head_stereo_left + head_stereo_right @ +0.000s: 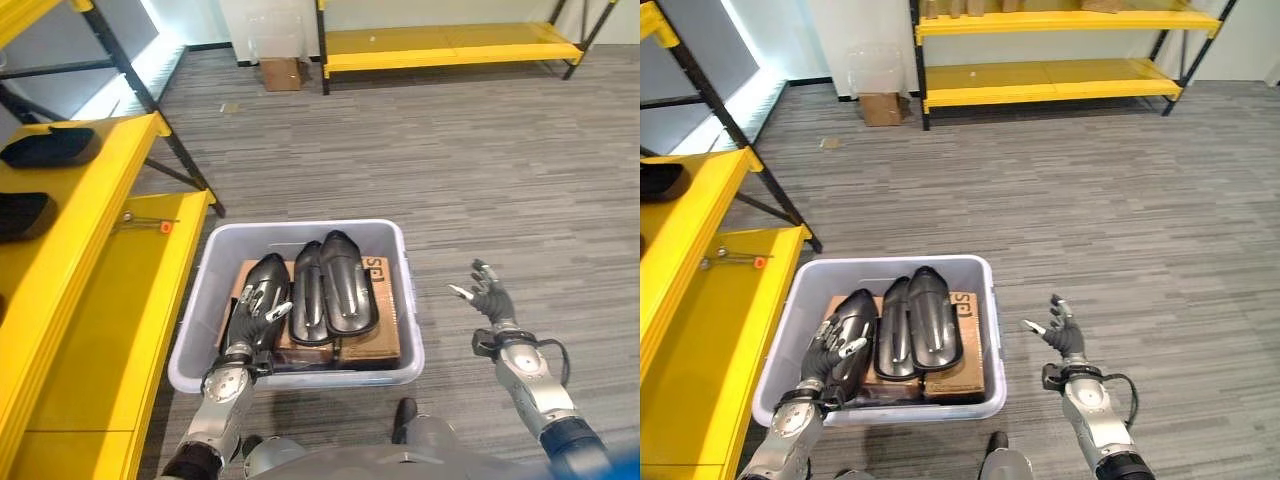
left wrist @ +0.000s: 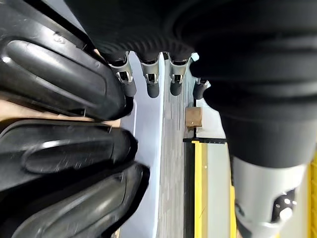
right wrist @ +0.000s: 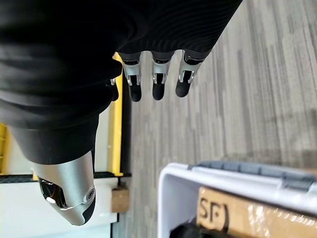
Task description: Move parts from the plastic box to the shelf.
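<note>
A pale grey plastic box (image 1: 412, 322) stands on the floor before me. On a cardboard package (image 1: 375, 338) inside it lie three long black moulded parts. My left hand (image 1: 252, 318) reaches into the box and hovers above the leftmost black part (image 1: 270, 272), its fingers (image 2: 151, 83) straight over that part (image 2: 54, 74). The other two parts (image 1: 340, 280) lie side by side in the middle. My right hand (image 1: 490, 298) hovers open over the carpet to the right of the box, its fingers (image 3: 158, 79) spread and holding nothing. The yellow shelf (image 1: 130, 300) runs along the left.
Two black parts (image 1: 45, 147) rest on the shelf's upper levels at left. A small tool with an orange tip (image 1: 150, 222) lies on the lower level. Far back stand another yellow shelf (image 1: 450, 45), a small cardboard box (image 1: 280, 72) and a clear bin (image 1: 272, 35).
</note>
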